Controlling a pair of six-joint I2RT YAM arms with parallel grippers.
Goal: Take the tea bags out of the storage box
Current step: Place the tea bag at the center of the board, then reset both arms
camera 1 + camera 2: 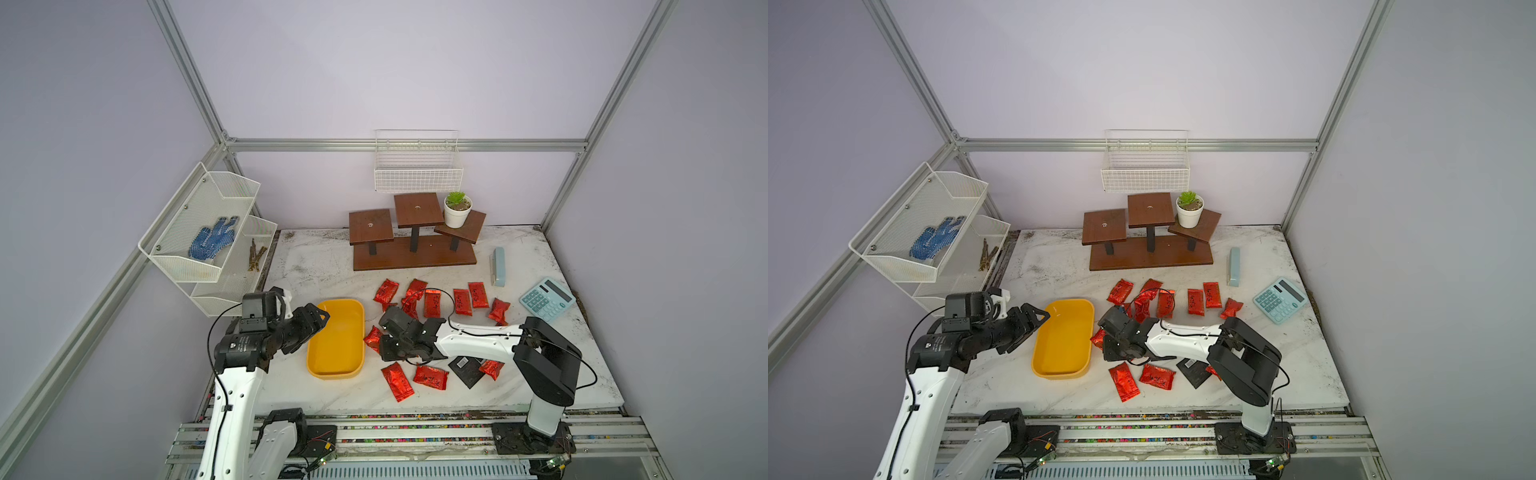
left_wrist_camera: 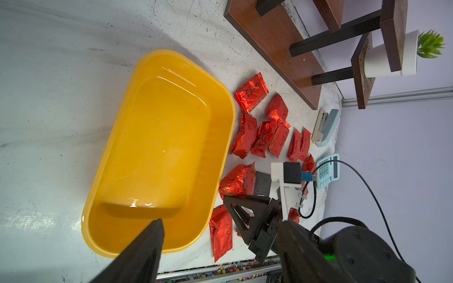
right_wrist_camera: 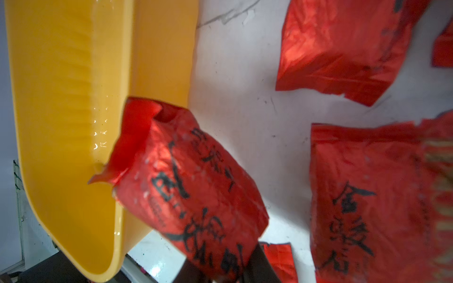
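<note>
The storage box (image 1: 336, 343) is a shallow yellow tray, and nothing lies in it in both top views (image 1: 1063, 340) or the left wrist view (image 2: 159, 147). Several red foil tea bags (image 1: 432, 303) are scattered on the table to its right, with a flat black one (image 1: 467, 370) nearer the front. My right gripper (image 1: 381, 345) is low beside the tray's right wall, shut on a red tea bag (image 3: 196, 186) whose free end leans against that yellow wall (image 3: 61, 98). My left gripper (image 1: 321, 318) hangs open over the tray's far left corner, holding nothing (image 2: 220, 221).
A brown wooden step stand (image 1: 413, 253) with a potted plant (image 1: 457, 212) stands at the back. A pale blue stapler (image 1: 498, 266) and a calculator (image 1: 547, 304) lie at the right. White wire baskets (image 1: 417, 166) hang on the walls, and the left one holds a blue glove (image 1: 212, 237).
</note>
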